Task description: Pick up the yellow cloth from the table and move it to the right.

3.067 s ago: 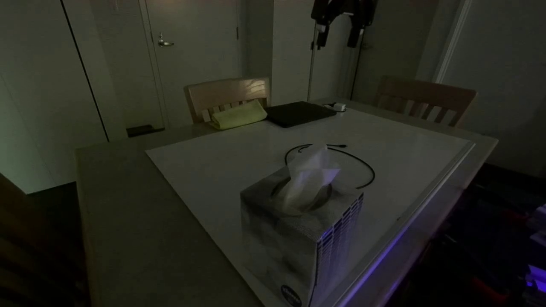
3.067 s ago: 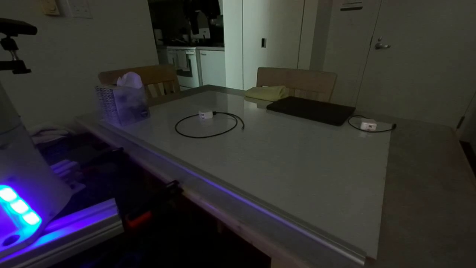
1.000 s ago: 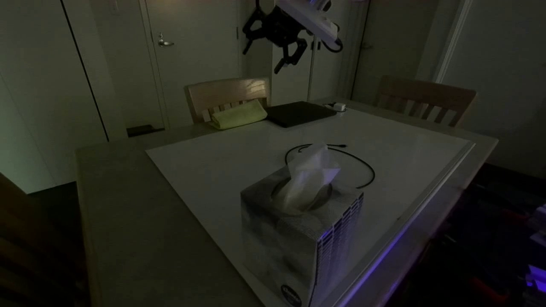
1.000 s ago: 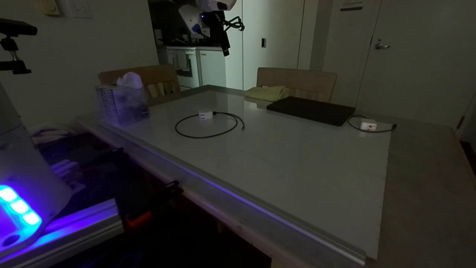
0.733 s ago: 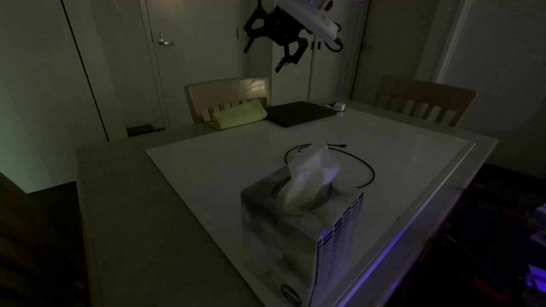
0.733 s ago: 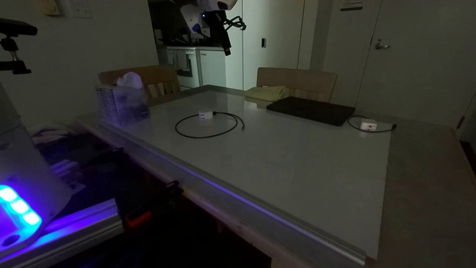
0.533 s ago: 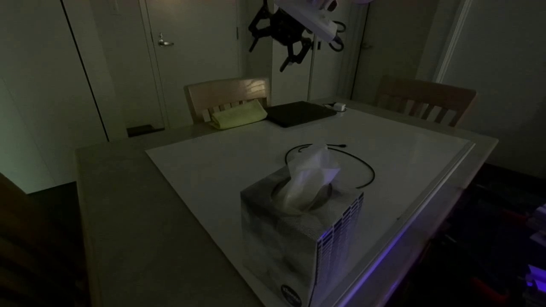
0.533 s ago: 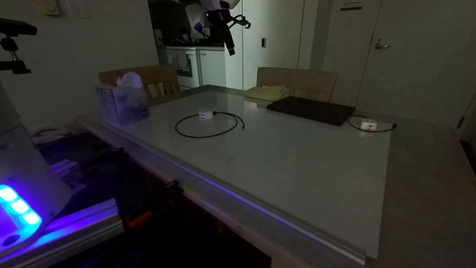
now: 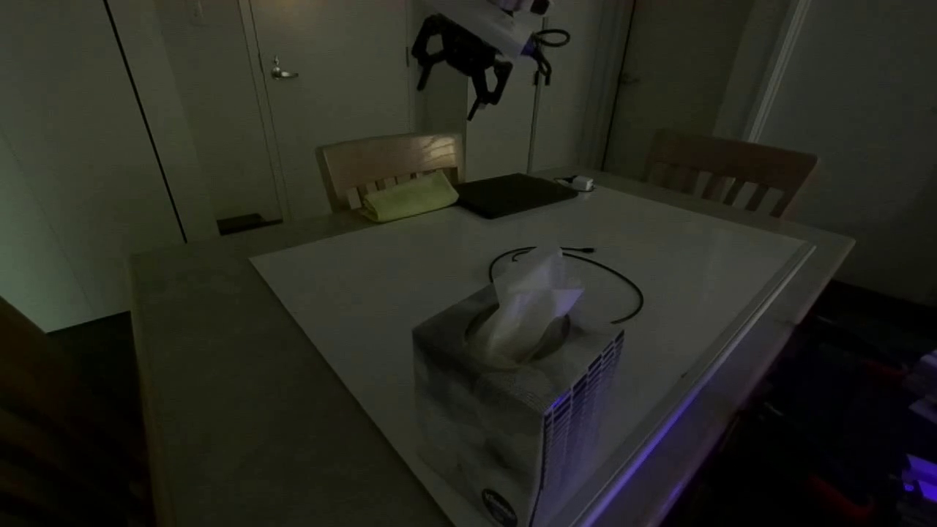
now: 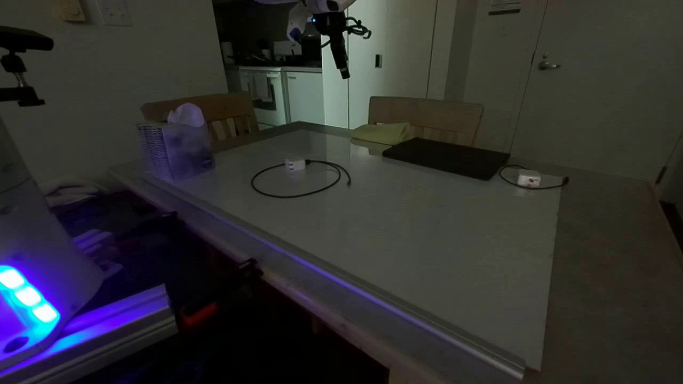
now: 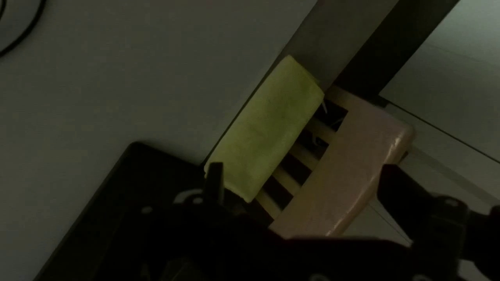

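The yellow cloth (image 9: 410, 199) lies folded flat at the table's far edge, beside the black pad; it also shows in an exterior view (image 10: 380, 134) and in the wrist view (image 11: 267, 127). The table (image 9: 395, 271) has a white top with a greyish border. My gripper (image 9: 446, 101) is open and empty, tilted, high above the far side of the table and apart from the cloth. In an exterior view, the gripper (image 10: 344, 73) shows edge-on. In the wrist view, the gripper (image 11: 302, 167) has its fingers wide apart, with the left fingertip overlapping the cloth's near corner.
A black pad (image 10: 447, 157) lies against the cloth. A wooden chair (image 11: 343, 168) stands just behind the cloth. A tissue box (image 9: 498, 410), a coiled black cable (image 10: 299, 196) and a white charger (image 10: 528, 179) with its own cable are on the table.
My gripper has come down from higher up and tilted. In the last half second it shifts left in an exterior view, rightward in the opposite picture. The cloth has not moved.
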`<state>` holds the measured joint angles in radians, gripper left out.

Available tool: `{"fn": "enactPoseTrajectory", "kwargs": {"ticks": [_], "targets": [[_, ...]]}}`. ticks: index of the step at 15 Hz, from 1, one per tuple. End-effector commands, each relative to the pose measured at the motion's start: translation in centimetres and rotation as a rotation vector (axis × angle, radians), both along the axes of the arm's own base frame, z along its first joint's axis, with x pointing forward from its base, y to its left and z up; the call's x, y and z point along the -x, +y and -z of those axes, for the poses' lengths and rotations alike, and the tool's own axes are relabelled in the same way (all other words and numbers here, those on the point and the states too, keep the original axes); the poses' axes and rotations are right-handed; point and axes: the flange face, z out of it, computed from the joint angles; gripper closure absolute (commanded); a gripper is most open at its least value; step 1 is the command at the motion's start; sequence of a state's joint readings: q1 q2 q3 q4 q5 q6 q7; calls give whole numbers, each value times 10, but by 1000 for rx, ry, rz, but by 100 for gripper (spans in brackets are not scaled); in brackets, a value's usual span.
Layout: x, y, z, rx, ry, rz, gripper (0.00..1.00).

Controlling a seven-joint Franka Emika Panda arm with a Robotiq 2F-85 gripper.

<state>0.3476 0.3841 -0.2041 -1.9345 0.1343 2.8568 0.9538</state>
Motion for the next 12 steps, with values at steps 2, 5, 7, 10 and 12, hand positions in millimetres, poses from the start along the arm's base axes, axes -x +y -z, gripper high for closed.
{"fn": "enactPoseTrajectory", "kwargs": {"ticks": [2,5,7,10,12], "targets": [[-5,9,0,-5,2,-9,0],[-7,0,2,0,23,30,0],[-13,1,8,-8,41,97,0],[-22,1,16,-45,66,167,0],[-28,5,19,-60,71,161,0]]}}
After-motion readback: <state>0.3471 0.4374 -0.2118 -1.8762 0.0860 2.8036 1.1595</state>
